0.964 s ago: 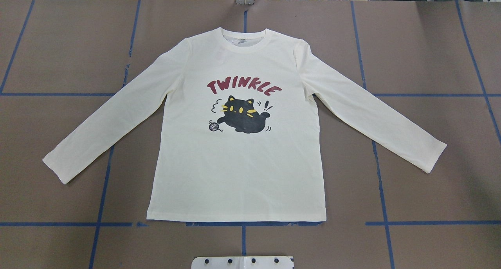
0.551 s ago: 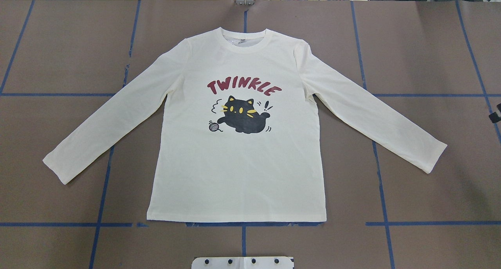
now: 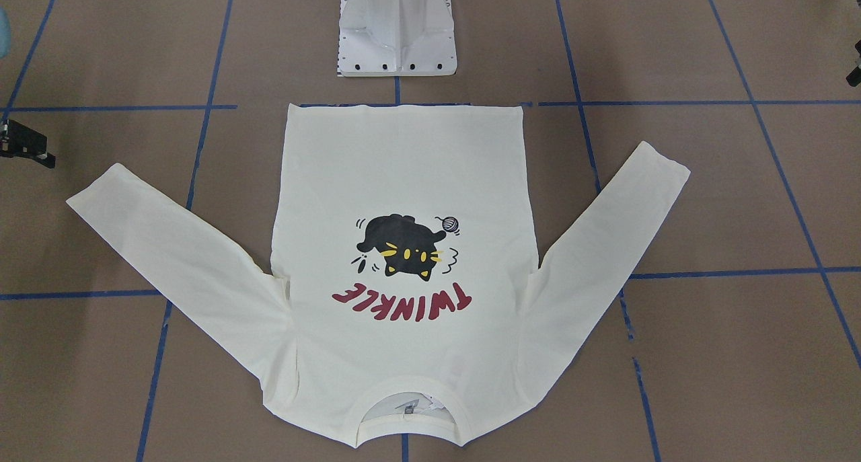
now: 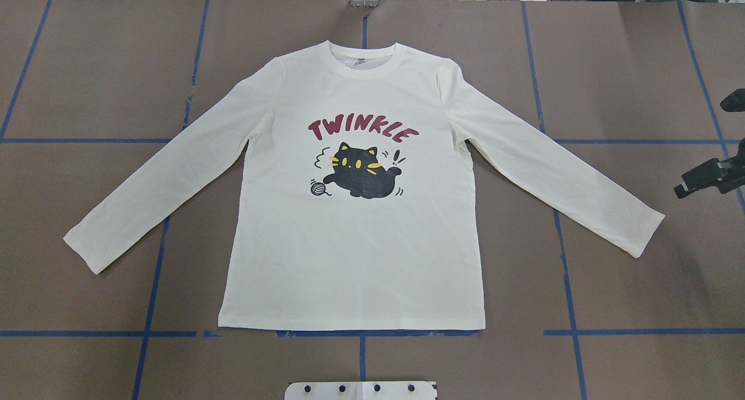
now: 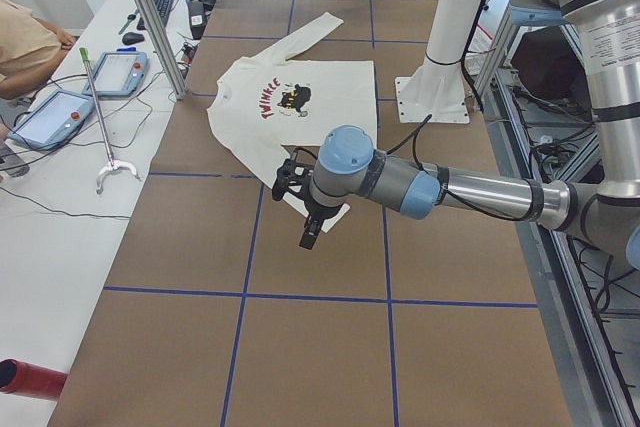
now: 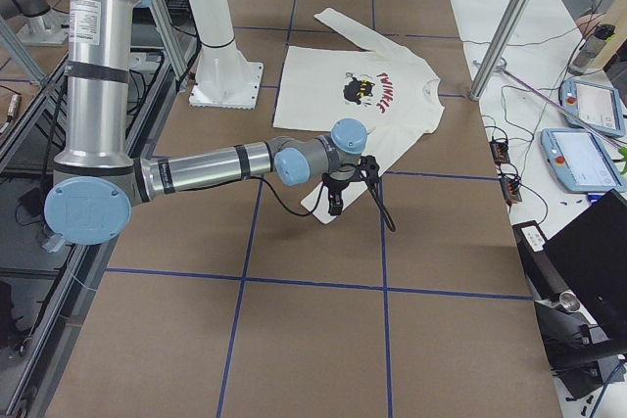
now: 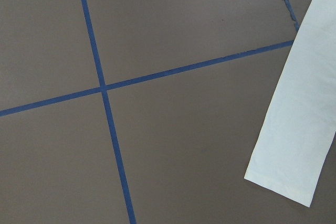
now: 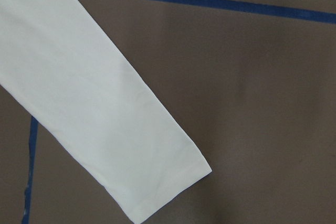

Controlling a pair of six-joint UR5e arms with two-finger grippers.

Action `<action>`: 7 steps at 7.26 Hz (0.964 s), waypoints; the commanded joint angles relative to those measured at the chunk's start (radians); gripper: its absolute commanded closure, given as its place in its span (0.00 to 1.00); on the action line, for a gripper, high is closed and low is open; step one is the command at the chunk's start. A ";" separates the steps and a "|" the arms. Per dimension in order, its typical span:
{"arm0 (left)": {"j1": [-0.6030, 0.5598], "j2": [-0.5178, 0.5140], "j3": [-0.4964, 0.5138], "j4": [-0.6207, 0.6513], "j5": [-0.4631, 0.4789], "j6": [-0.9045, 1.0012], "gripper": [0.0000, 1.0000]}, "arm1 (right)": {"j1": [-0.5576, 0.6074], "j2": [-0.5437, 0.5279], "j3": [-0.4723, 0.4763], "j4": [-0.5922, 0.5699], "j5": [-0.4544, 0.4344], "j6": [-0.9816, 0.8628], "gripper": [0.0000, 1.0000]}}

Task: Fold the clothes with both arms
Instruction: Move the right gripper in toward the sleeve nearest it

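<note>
The cream long-sleeved shirt (image 4: 355, 243) lies flat on the brown table, cat print and red "TWINKLE" facing up, collar at the far side and both sleeves spread out; it also shows in the front view (image 3: 403, 179). My right gripper (image 4: 701, 148) hangs at the right edge, just outside the right sleeve's cuff (image 4: 643, 234). Two black fingers show far apart, so it is open and empty. My left gripper (image 5: 308, 232) points down near the left cuff (image 7: 291, 156). It is open.
The white pedestal base (image 3: 397, 31) stands at the shirt's hem side. Blue tape lines (image 4: 151, 272) cross the table. Tablets (image 5: 60, 117), a grabber tool (image 5: 105, 132) and metal frame posts (image 5: 150, 17) stand along the operators' side.
My right gripper has come in from the right edge of the overhead view and moved left toward the right sleeve. The shirt has not moved.
</note>
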 commanded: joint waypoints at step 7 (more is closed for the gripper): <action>0.000 0.000 0.002 0.001 -0.001 0.002 0.00 | -0.174 -0.016 -0.212 0.420 -0.171 0.527 0.28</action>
